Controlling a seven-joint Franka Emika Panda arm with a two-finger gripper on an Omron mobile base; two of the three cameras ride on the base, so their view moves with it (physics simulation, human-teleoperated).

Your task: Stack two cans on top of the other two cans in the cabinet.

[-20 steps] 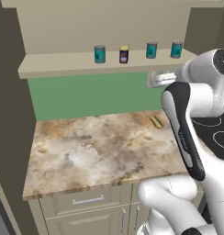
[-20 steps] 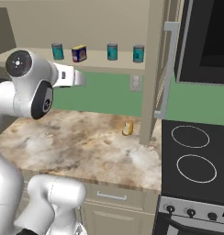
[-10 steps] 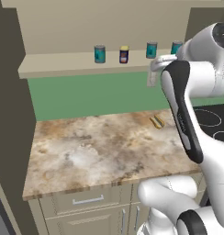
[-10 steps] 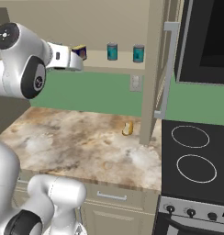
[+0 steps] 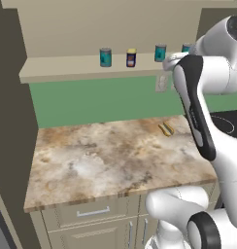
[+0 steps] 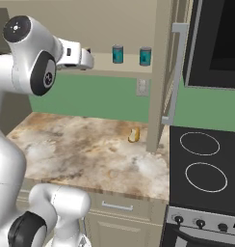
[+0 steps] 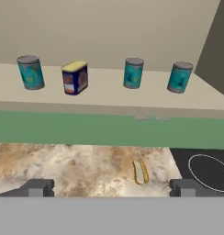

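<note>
My jaws (image 7: 111,187) stand wide, holding nothing. Three teal cans (image 7: 133,72) and a navy can (image 7: 75,77) stand apart on the cabinet shelf (image 7: 109,98).

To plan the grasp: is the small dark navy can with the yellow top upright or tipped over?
Upright. The small dark navy can with the yellow top stands on the beige shelf, yellow top facing up.

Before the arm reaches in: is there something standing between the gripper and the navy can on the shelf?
Nothing visible does. In the hand view the open gripper looks straight at the shelf, and the navy can stands near the front with free space before it. The nearest teal can stands apart to its side.
</note>
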